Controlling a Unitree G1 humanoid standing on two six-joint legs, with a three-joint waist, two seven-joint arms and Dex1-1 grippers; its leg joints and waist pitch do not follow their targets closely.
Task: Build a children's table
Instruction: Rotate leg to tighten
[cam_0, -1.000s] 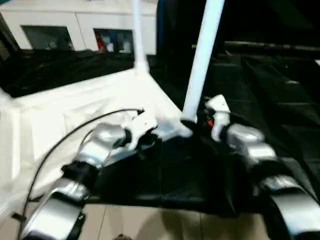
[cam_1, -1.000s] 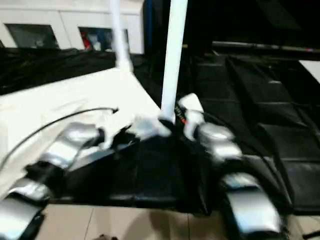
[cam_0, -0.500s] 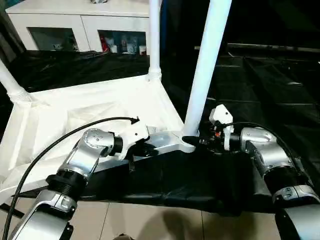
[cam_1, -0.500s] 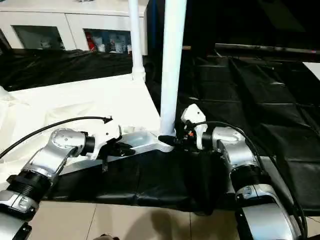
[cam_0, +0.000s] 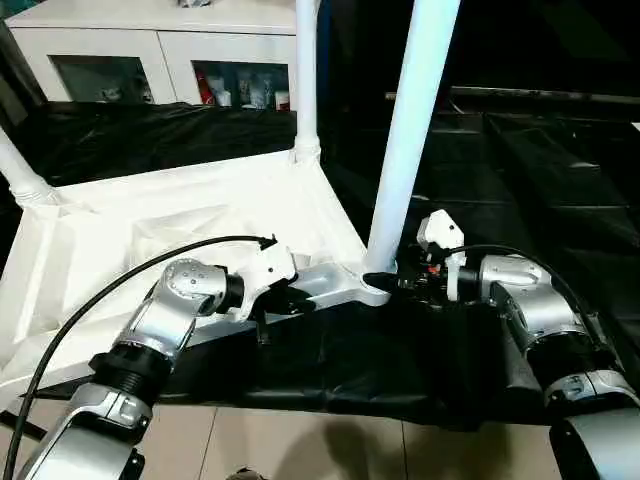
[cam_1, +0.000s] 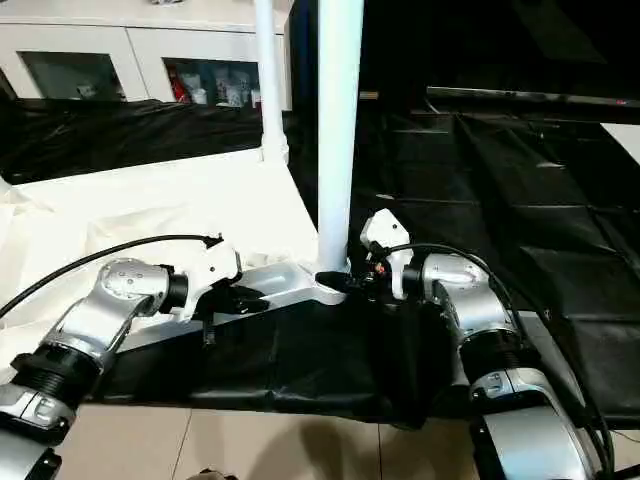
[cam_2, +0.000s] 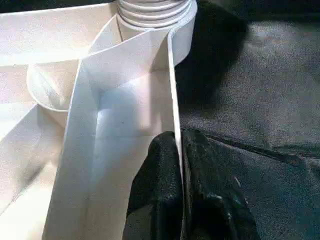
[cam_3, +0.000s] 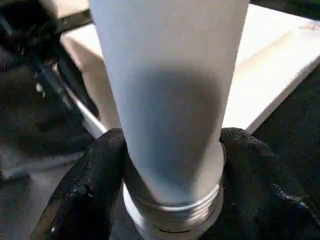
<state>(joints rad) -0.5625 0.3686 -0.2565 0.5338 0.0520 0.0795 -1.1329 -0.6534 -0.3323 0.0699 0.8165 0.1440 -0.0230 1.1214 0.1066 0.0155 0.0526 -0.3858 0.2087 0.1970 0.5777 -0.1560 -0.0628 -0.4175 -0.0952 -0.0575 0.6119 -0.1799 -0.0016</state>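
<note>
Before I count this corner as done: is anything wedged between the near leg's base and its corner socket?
Nothing visible. The near leg stands upright in the tabletop's corner socket, thread rings showing at its base. The right gripper clasps the base; the left gripper pinches the rim.

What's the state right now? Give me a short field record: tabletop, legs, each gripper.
tabletop: white, upside down on black sheeting
near leg: upright in the near corner socket
far leg: upright in the far corner socket
third leg: standing at the left corner
left gripper: shut on the tabletop's side wall, one finger each side
right gripper: fingers around the near leg's base, at its threaded collar
</note>
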